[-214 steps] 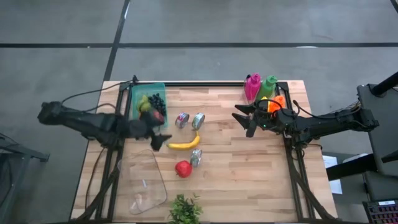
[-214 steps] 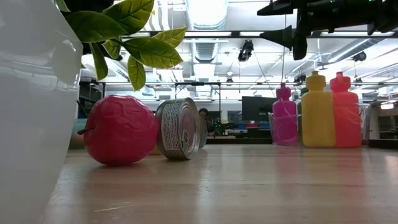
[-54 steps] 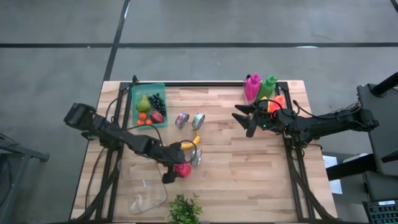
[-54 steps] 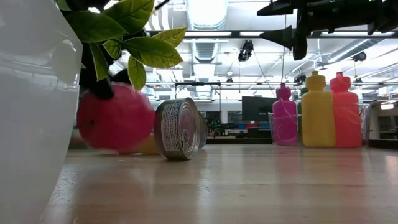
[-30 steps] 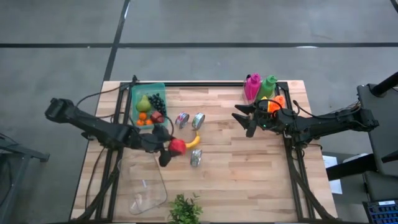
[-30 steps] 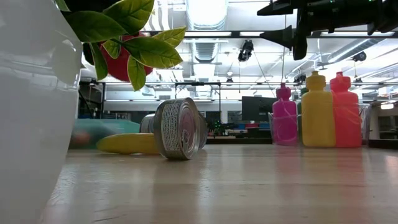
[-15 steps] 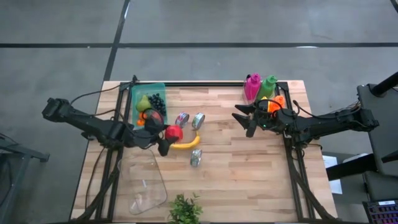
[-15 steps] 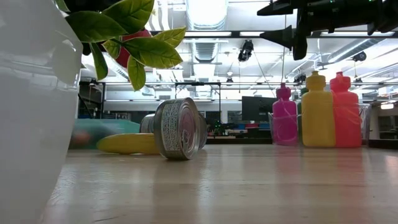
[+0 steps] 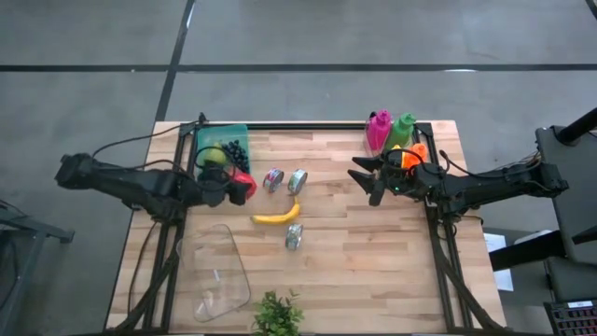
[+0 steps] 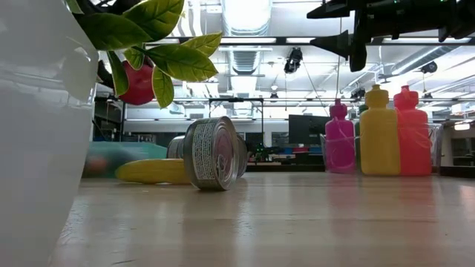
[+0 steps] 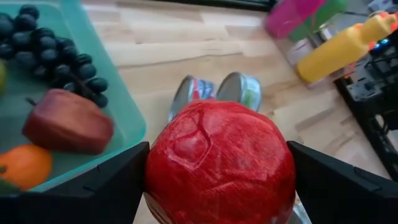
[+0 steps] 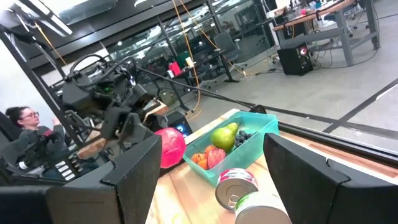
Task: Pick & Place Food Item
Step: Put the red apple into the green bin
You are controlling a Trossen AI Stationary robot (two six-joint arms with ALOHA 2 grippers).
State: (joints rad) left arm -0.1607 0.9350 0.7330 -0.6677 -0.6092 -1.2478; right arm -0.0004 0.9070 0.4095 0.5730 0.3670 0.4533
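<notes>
A red round fruit (image 9: 246, 184) sits in my left gripper (image 9: 241, 186), which is shut on it just at the near right corner of the green tray (image 9: 203, 140). The tray holds a green pear, dark grapes (image 11: 46, 59), a red fruit (image 11: 65, 127) and an orange. The low view shows the red fruit (image 10: 137, 83) up in the air behind the plant's leaves. My right gripper (image 9: 366, 182) waits open above the table's right side, near the bottles. My left gripper pinches the red fruit across its widest part (image 11: 158, 171), one finger (image 11: 109, 186) on each side. The fingers slant down from the table's left side. The fruit is lifted clear of the table.
A banana (image 9: 276, 217) lies mid-table, two cans (image 9: 284, 180) lie beyond it and one can (image 9: 294, 236) nearer. A clear container (image 9: 216, 271) and a potted plant (image 9: 277, 315) stand at the near edge. Coloured bottles (image 9: 390, 131) stand at the far right.
My left gripper has picked the red fruit up off the table and carried it in the air toward the table's far left, up to the green tray's corner. Banana, cans and my right arm have stayed put.
</notes>
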